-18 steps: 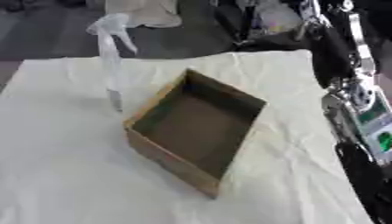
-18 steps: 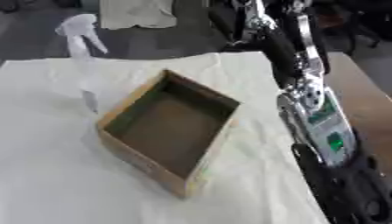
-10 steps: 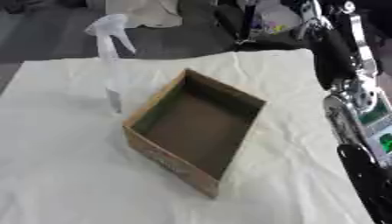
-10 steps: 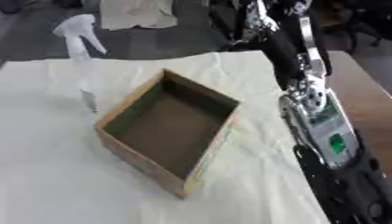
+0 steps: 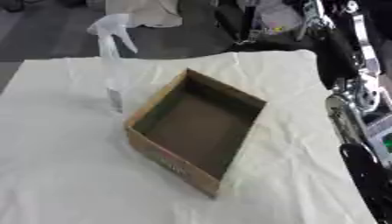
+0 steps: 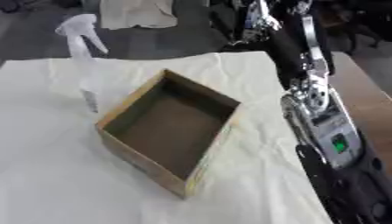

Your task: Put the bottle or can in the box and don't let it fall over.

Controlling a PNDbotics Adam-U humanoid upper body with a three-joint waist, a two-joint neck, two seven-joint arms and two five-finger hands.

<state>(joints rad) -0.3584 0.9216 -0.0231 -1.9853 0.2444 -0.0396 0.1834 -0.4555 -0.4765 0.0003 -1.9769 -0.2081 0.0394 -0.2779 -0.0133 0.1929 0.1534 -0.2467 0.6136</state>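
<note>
While the cardboard box (image 5: 195, 135) sits askew mid-table w/ its top open, wide bare cloth lies to its left & front, and the table (image 5: 61, 175) edge runs behind it. Clear spray bottle (image 5: 113, 65), white trigger head, stands upright just beside the box's far-left wall, outside it. Right arm (image 6: 321, 127) lines the right edge; hand state: can't tell, none visible.

The robot's right arm (image 6: 321, 113) is hanging along the right side, silver joints and black links running from the upper edge down to the lower right corner. Neither hand is showing in either eye view, and no left arm is showing.
</note>
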